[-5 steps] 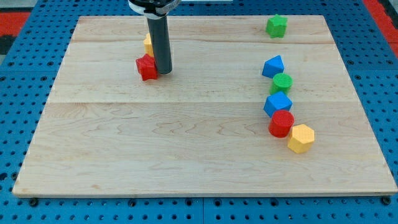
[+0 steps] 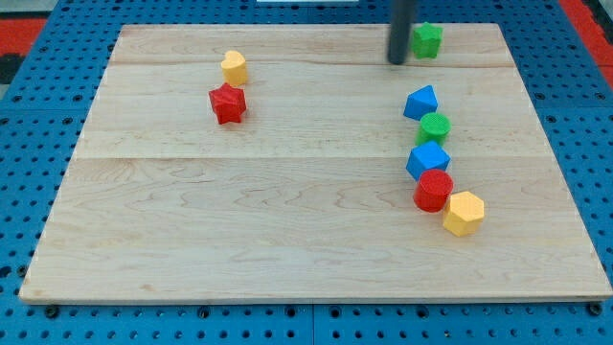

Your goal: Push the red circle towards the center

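The tip (image 2: 398, 62) has been carried from beside the red star (image 2: 228, 103) at the view's upper left across to the upper right; no block has been shifted in the meantime.

From the view's left: the yellow block (image 2: 234, 66) and the red star are seen close together, well apart from everything else. The middle of the board (image 2: 287, 220) lies bare. The tip is placed near the top edge, just left of the green block (image 2: 427, 39), with no contact that can be made out. Nothing is held or touched by the rod, which has no means of gripping.

Further right a column is formed: blue block (image 2: 420, 101), green circle (image 2: 435, 126), a second blue block (image 2: 427, 158), red circle (image 2: 434, 190), yellow hexagon (image 2: 465, 212), each close against the next.

The red circle thus lies toward the view's bottom from the tip and slightly to its right, with the column's upper blocks between. As the centre lies to the circle's left, the tip would probably have to be brought round to the circle's right side, where the yellow hexagon crowds it.
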Robot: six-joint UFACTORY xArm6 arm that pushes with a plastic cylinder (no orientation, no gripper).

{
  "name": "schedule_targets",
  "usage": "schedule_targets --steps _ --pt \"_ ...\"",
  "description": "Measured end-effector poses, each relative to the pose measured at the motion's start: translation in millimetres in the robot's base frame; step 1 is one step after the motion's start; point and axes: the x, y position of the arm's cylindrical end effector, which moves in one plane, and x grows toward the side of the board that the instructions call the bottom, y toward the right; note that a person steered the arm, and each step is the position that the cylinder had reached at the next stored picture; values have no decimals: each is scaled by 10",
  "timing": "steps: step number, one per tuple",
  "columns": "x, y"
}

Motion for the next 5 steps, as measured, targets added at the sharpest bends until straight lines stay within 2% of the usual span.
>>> schedule_targets --steps 1,3,5 --pt "505 731" --pt "2330 740" --pt "2424 -492"
